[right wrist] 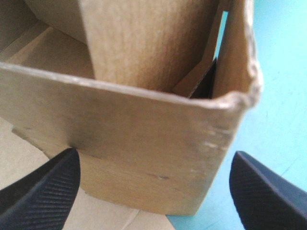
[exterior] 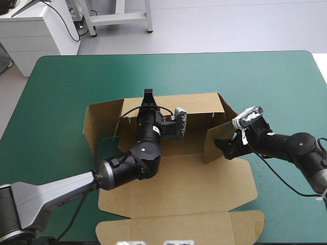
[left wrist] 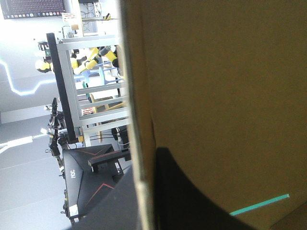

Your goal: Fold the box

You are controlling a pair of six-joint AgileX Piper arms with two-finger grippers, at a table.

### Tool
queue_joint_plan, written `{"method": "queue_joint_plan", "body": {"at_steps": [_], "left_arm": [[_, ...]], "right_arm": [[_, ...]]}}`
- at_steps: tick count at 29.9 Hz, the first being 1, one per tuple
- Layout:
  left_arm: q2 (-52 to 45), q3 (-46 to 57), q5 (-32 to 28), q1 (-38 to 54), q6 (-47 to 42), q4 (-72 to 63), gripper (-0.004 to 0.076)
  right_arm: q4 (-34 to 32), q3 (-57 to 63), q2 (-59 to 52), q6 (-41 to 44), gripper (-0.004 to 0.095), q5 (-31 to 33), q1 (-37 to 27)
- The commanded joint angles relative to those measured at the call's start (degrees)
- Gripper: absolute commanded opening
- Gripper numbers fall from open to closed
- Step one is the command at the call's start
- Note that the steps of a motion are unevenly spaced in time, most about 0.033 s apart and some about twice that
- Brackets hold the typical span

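The brown box (exterior: pixel 179 186) lies mid-table with its back wall (exterior: pixel 196 104), left wall (exterior: pixel 96 122) and right wall (exterior: pixel 217 139) raised, and its lid flat toward the front edge. My left gripper (exterior: pixel 148 97) reaches from inside the box to the back wall's top edge. In the left wrist view that gripper (left wrist: pixel 144 187) is shut on the board's edge (left wrist: pixel 136 120), one black finger (left wrist: pixel 182 196) against its inner face. My right gripper (exterior: pixel 228 146) stands open just outside the right wall. In the right wrist view the right gripper (right wrist: pixel 154 155) has that wall (right wrist: pixel 144 139) close ahead.
Teal-green cover (exterior: pixel 61 92) lies bare around the box on the left, far and right sides. The lid's front flap (exterior: pixel 179 227) reaches close to the table's front edge. A strip of cover (right wrist: pixel 283 72) shows beside the right wall.
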Motion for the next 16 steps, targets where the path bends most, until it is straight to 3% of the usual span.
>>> {"method": "queue_joint_plan", "body": {"at_steps": [1,11,16], "left_arm": [[-2.5,-1.3,-0.8,-0.3,-0.4,2.2,-0.0008],[-2.5,-1.3,-0.9,-0.3,-0.4,2.2,-0.0008],[-2.5,-1.3,-1.0,-0.3,-0.4,2.2,-0.0008]], "right_arm": [[4.8,-0.4,-2.2,-2.1,0.0785,-4.3,2.9],[5.5,-0.1,-1.0,3.8,0.0766,-25.1,15.3],[5.9,-0.1,-1.0,5.1,0.0767,-31.6,18.1]]}}
